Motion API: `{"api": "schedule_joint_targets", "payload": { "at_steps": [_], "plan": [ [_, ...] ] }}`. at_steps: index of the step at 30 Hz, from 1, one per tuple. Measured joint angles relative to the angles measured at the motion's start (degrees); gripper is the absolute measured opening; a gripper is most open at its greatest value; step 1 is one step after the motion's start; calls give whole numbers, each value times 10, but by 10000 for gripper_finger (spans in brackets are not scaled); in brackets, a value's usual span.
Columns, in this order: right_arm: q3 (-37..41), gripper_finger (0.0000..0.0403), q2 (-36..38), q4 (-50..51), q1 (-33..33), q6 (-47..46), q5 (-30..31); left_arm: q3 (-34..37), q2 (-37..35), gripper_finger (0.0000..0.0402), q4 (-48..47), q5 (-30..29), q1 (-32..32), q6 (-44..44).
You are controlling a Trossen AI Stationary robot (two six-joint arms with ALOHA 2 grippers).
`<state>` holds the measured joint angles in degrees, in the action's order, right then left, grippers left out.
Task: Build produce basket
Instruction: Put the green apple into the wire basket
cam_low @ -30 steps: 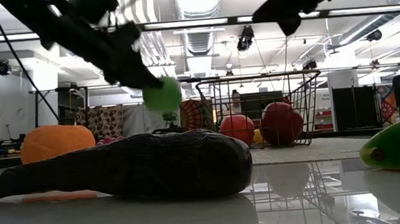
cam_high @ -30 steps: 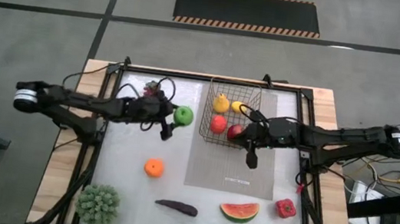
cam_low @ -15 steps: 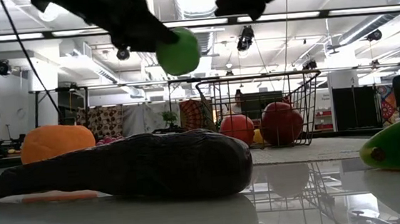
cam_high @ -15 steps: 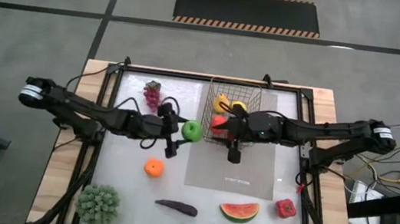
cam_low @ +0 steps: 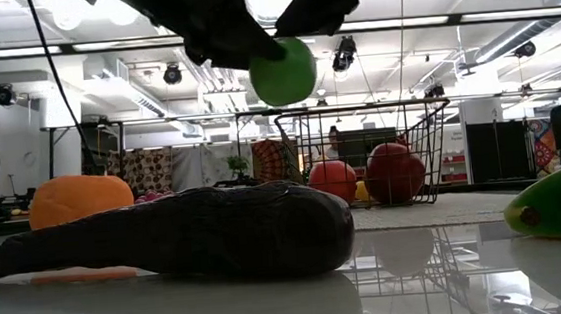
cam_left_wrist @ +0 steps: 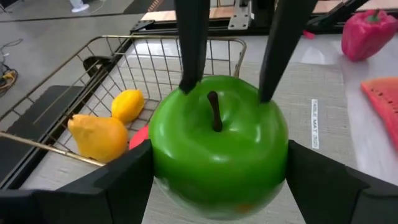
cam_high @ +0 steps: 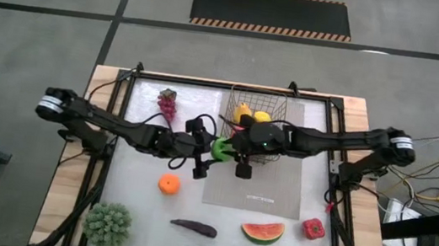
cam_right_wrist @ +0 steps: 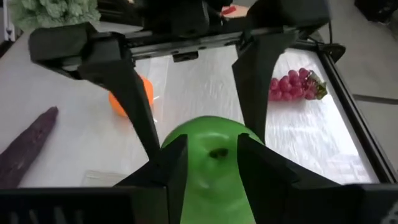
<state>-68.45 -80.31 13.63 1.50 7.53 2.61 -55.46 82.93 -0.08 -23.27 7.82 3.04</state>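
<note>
From above it's just two arms meeting mid-desk by the basket (cam_high: 254, 128), but the wrist views show both hands on the green apple (cam_left_wrist: 217, 144): the left hand (cam_left_wrist: 219, 167) holds it by the sides, and the right hand (cam_right_wrist: 211, 158) has its fingers pinched narrow over the top by the stem. The low view shows the apple well above the desk (cam_high: 141, 202), higher than the basket rim. Inside are a pear (cam_left_wrist: 98, 137), a lemon (cam_left_wrist: 128, 104) and red fruit, with open mat (cam_high: 266, 189) just beside.
</note>
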Motion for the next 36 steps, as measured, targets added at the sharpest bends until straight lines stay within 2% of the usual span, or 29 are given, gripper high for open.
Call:
{"api": "schedule_joint_targets", "payload": {
  "at_steps": [13,21,30,36],
  "plan": [
    [-4,90,-11,-8,0,-10,0,-2,-4,298,31,3,6,-32],
    [-3,17,-11,-7,0,-1,-1,-1,-4,299,41,5,6,-34],
    [-2,9,-10,-1,0,11,-15,-1,-4,337,51,6,4,-36],
    [1,9,-12,5,0,14,-16,5,-8,341,80,2,-4,-39]
  ]
}}
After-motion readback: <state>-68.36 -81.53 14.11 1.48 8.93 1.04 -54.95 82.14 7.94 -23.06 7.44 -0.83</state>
